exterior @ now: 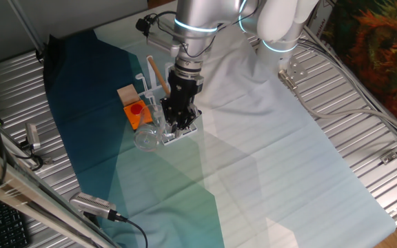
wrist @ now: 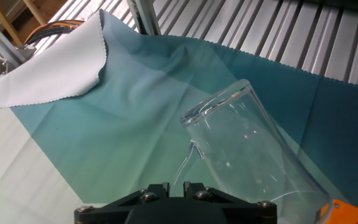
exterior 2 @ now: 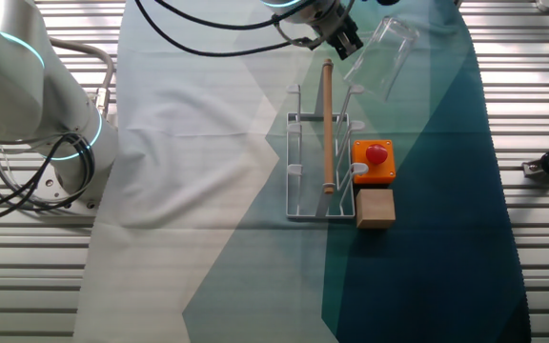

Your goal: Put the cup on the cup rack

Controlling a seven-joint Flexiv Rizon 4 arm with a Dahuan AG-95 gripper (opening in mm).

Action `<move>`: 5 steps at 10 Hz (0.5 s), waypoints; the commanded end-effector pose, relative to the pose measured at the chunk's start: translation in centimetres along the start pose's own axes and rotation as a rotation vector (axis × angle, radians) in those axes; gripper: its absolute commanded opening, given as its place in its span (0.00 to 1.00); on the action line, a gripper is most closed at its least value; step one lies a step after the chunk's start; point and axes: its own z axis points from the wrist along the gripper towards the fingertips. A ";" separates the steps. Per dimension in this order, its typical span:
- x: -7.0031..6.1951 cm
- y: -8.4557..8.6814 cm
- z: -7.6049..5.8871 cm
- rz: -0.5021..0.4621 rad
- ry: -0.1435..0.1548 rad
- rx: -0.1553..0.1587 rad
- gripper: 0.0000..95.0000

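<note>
At the frame's top centre, the gripper (exterior 2: 344,43) is clamped on the tilted glass mug (exterior 2: 384,57), above the white cup rack (exterior 2: 313,167).

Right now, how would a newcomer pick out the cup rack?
Start at the teal-and-white cloth on the table. Near its middle stands the cup rack, thin white pegs on a rectangular frame, one wooden rod among them. The orange box beside it is solid and red-buttoned.

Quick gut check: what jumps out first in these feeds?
The clear cup, tilted and held by its handle in the gripper, just beyond the rack's far end. Then the white rack with a wooden rod along it, and the orange box with its red button beside it.
</note>
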 end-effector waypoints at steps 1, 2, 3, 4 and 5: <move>0.0 0.0 0.0 0.011 -0.021 -0.016 0.00; 0.0 0.0 0.0 0.017 -0.031 -0.024 0.00; 0.1 0.0 0.0 0.012 -0.036 -0.023 0.00; 0.1 0.0 0.1 0.009 -0.045 -0.031 0.00; 0.1 -0.1 0.1 0.007 -0.051 -0.036 0.00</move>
